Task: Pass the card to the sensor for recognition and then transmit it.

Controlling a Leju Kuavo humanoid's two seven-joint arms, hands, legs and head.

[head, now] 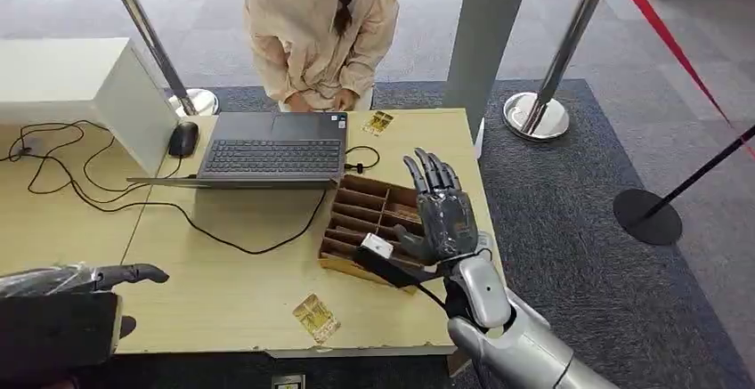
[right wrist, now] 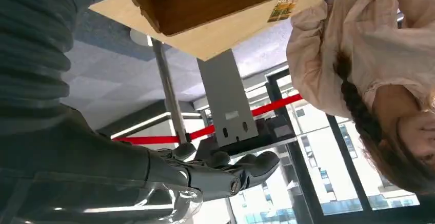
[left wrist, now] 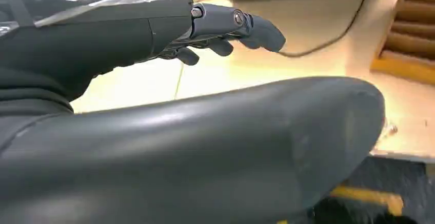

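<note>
Window behind right hand (right wrist: 215,175), wrist view alone

Overall light: bright, even, soft shadows under the laptop (head: 271,147) on the table (head: 223,291).
Left wrist view: thumb (left wrist: 205,147) in front is soft and smeared; a pale sheen runs along it, and the table beyond the left hand (left wrist: 220,29) is washed out.
Right wrist view: daylight pours through windows (right wrist: 354,183) beyond the right hand (right wrist: 215,170), leaving it dark against them.
Sharpness: head view slightly soft throughout.
</note>
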